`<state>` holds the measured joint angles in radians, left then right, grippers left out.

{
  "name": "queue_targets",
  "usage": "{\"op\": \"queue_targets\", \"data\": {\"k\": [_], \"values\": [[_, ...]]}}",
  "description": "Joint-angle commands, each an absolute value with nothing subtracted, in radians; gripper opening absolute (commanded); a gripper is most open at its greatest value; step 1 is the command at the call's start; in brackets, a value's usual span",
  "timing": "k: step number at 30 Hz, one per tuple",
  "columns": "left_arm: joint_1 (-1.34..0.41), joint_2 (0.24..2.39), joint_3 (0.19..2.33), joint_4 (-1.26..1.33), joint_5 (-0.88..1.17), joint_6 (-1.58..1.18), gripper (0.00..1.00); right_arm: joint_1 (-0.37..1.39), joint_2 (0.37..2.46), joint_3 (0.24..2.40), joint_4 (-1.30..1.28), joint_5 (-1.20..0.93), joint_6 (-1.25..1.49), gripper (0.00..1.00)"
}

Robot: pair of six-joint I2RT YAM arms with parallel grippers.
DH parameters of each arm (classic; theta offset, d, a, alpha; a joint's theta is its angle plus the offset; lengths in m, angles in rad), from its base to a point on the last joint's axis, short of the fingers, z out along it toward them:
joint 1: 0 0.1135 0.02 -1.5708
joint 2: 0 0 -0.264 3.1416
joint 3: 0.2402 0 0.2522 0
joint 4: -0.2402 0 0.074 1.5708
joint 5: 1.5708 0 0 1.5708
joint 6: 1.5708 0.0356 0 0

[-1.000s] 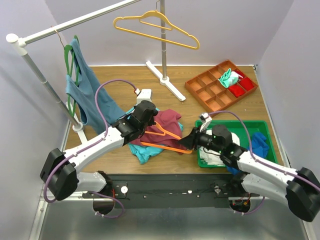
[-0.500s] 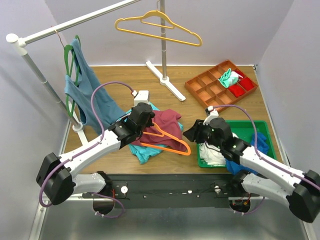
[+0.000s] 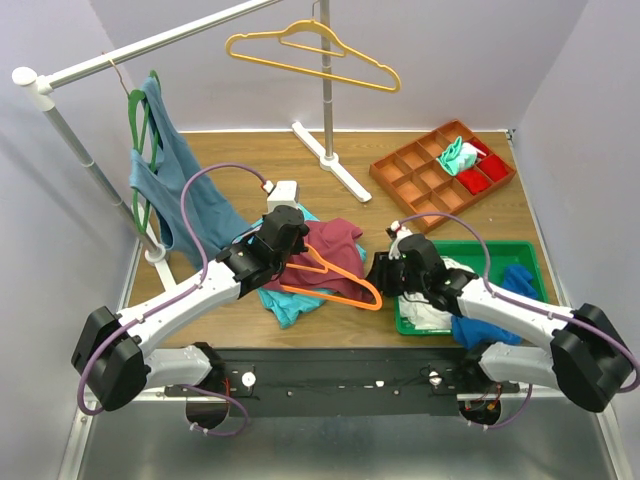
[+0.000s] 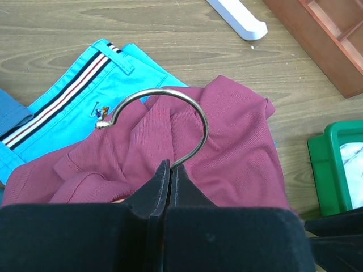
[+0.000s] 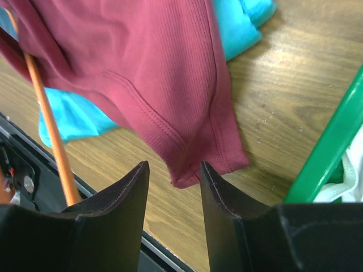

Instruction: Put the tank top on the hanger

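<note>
The maroon tank top point(image 3: 335, 240) lies crumpled on the table, with the orange hanger point(image 3: 340, 293) partly over it. My left gripper point(image 3: 288, 232) is shut on the hanger's metal hook point(image 4: 170, 99), which curves up from its fingertips over the tank top point(image 4: 238, 164). My right gripper point(image 3: 385, 268) hovers open at the cloth's right side. In the right wrist view a lower corner of the tank top point(image 5: 153, 73) hangs just past the right gripper point(image 5: 173, 167), touching neither finger. The hanger's orange bar point(image 5: 48, 124) runs along the left there.
A turquoise garment point(image 3: 285, 305) lies under the tank top. A green bin point(image 3: 500, 246) of clothes sits at the right, with a brown compartment tray point(image 3: 400, 180) behind it. A blue-grey top point(image 3: 170, 170) and a yellow hanger point(image 3: 310, 50) hang on the rack.
My right gripper has come down beside the hanger's right end, jaws a little wider. The left gripper and hanger barely moved.
</note>
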<state>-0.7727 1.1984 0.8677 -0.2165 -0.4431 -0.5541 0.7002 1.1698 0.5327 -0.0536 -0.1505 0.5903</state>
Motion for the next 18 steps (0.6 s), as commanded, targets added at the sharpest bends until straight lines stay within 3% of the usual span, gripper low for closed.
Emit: {"op": "queue_targets", "data": {"k": [1, 8, 11, 12, 15, 18], "values": [[-0.775, 1.173, 0.862, -0.181, -0.456, -0.563, 0.00, 0.703, 1.226, 0.557, -0.031, -0.209, 0.566, 0.49], [-0.775, 1.183, 0.874, -0.179, -0.465, -0.564, 0.00, 0.703, 1.275, 0.568, -0.009, -0.158, 0.587, 0.46], [-0.775, 1.177, 0.876, -0.179, -0.485, -0.569, 0.00, 0.703, 1.247, 0.578, -0.024, -0.082, 0.607, 0.34], [-0.775, 1.177, 0.876, -0.181, -0.508, -0.571, 0.00, 0.703, 1.236, 0.583, -0.053, -0.030, 0.610, 0.22], [-0.775, 1.173, 0.874, -0.176, -0.541, -0.575, 0.00, 0.703, 1.189, 0.604, -0.116, 0.058, 0.629, 0.04], [-0.775, 1.175, 0.877, -0.170, -0.578, -0.578, 0.00, 0.703, 1.137, 0.612, -0.165, 0.086, 0.634, 0.01]]}}
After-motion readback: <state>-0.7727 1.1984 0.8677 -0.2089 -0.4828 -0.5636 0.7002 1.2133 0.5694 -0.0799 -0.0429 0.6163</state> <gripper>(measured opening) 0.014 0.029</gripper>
